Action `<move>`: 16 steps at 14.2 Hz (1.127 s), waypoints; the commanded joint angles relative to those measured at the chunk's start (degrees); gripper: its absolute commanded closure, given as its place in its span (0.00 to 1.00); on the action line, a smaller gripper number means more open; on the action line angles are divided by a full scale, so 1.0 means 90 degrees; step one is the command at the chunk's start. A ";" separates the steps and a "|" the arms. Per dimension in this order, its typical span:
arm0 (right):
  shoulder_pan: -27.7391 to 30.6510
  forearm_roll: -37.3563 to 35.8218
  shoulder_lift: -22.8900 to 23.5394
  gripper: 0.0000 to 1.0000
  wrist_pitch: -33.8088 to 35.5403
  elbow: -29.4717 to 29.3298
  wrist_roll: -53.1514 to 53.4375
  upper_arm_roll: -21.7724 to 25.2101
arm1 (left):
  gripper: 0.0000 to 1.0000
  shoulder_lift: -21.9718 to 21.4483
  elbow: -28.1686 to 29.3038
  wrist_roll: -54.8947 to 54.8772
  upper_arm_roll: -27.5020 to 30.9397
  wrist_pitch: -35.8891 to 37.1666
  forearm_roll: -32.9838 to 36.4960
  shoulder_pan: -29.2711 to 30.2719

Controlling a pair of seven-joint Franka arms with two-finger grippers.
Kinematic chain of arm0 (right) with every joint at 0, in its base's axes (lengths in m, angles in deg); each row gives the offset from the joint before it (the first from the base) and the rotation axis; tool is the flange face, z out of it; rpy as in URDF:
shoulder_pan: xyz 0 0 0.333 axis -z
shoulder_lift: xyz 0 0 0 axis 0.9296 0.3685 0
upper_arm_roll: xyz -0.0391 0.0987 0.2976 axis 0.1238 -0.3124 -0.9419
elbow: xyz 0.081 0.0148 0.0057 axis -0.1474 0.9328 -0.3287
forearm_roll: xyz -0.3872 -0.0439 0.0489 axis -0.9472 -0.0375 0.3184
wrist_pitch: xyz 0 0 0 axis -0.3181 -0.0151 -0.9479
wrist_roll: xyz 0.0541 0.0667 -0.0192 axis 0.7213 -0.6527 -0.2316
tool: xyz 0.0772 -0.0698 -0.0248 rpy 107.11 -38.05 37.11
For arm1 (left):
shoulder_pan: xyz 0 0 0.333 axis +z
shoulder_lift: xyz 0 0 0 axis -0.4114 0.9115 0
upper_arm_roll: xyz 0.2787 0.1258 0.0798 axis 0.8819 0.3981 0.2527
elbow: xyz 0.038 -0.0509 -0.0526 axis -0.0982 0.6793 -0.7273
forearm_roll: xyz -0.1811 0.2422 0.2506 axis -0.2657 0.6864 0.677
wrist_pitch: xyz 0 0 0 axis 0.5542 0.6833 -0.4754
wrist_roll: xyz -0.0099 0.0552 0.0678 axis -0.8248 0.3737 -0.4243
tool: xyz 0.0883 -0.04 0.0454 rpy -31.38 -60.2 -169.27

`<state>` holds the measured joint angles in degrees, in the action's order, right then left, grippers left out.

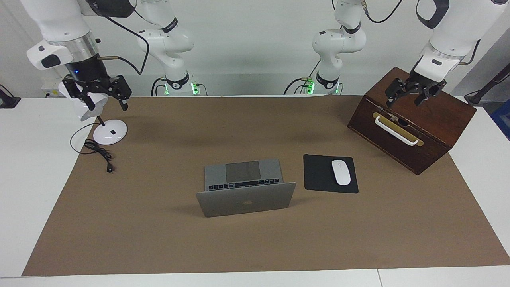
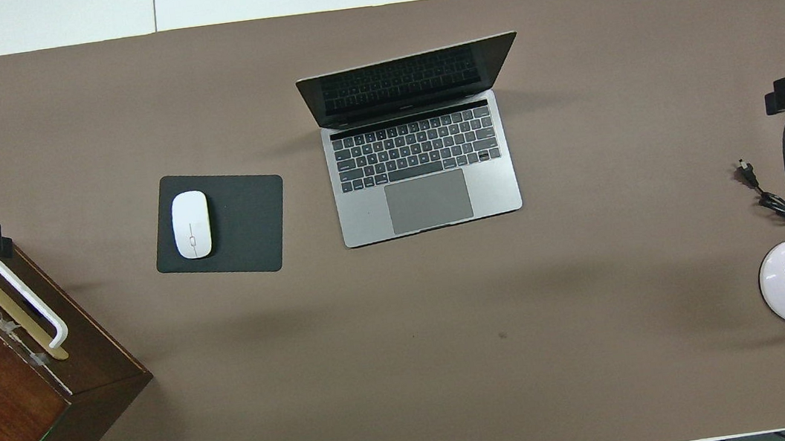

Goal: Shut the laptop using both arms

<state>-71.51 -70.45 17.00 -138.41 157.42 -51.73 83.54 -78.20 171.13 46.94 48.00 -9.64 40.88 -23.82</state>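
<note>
Hanging wide open, right hand over the lamp, left hand over the wooden box; laptop sitting open mid-desk; reaching for its lid judged next

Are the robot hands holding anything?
No. Both are open and empty: the left hand is over the wooden box, the right hand over the lamp. The laptop is untouched.
</note>
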 commanded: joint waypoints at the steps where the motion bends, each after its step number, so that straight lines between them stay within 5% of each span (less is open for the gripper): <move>1: -0.0003 0.0086 0.0059 0.01 -0.0130 -0.0081 0.0092 -0.0002 | 0.00 0.0012 -0.0050 -0.0115 -0.0055 0.0108 -0.0101 0.0114; 2: -0.0003 0.0096 0.0059 0.02 -0.0130 -0.0081 0.0092 -0.0002 | 0.00 0.0012 -0.0049 -0.0115 -0.0055 0.0099 -0.0101 0.0114; 5: -0.0003 0.0096 0.0078 0.44 -0.0150 -0.0081 0.0083 -0.0002 | 0.00 0.0012 -0.0049 -0.0115 -0.0055 0.0069 -0.0101 0.0104; 14: -0.0003 0.0096 0.0069 0.46 -0.0140 -0.0081 0.0092 -0.0002 | 0.00 0.0012 0.0000 -0.0086 -0.0055 -0.0165 -0.0189 0.0075; 15: -0.0003 0.0096 0.0068 0.46 -0.0140 -0.0081 0.0092 -0.0002 | 0.13 0.0012 0.0009 -0.0067 -0.0055 -0.0252 -0.0189 0.0065; 16: -0.0003 0.0096 0.0068 0.46 -0.0130 -0.0081 0.0092 -0.0002 | 0.57 0.0012 0.0038 -0.0057 -0.0055 -0.0301 -0.0189 0.0065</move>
<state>-71.55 -70.45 17.16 -138.83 157.29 -51.70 83.54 -78.20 171.16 46.93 47.78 -10.76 40.08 -23.82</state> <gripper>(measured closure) 0.498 0.088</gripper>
